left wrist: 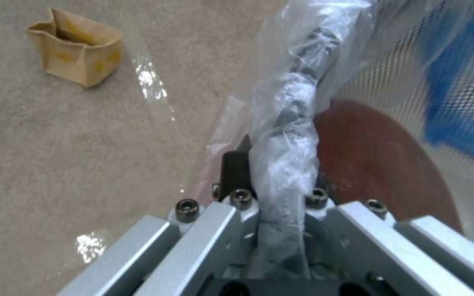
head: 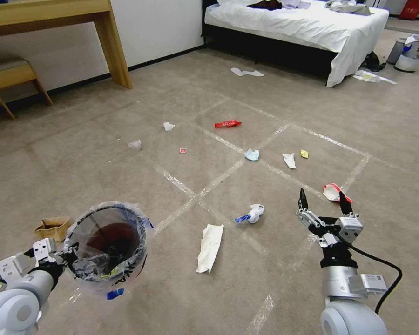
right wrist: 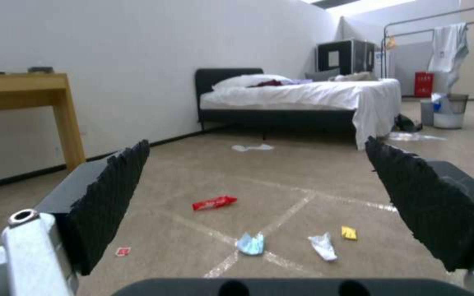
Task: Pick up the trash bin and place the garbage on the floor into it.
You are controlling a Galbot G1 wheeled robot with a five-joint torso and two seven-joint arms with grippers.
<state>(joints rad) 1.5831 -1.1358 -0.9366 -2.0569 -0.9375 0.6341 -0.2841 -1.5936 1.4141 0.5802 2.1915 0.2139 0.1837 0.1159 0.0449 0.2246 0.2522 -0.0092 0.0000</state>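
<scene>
Trash bin (head: 108, 244): held above the carpet at near left, bag-lined, little inside.
Left gripper (left wrist: 282, 185): clenched on the bin's rim.
Right gripper (head: 324, 203): spread wide, empty.
Garbage: white paper (head: 210, 247), red wrapper (head: 227, 123) farther off.

Left gripper (head: 63, 258): your fingers clamp the trash bin (head: 108, 244) rim, low at your left | Right gripper (head: 324, 201): fingers spread wide, arm extended forward, empty.

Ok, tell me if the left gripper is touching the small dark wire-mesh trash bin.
Touching. The left wrist view shows the left gripper with its fingers shut on the wire-mesh trash bin's bag-wrapped rim.
</scene>
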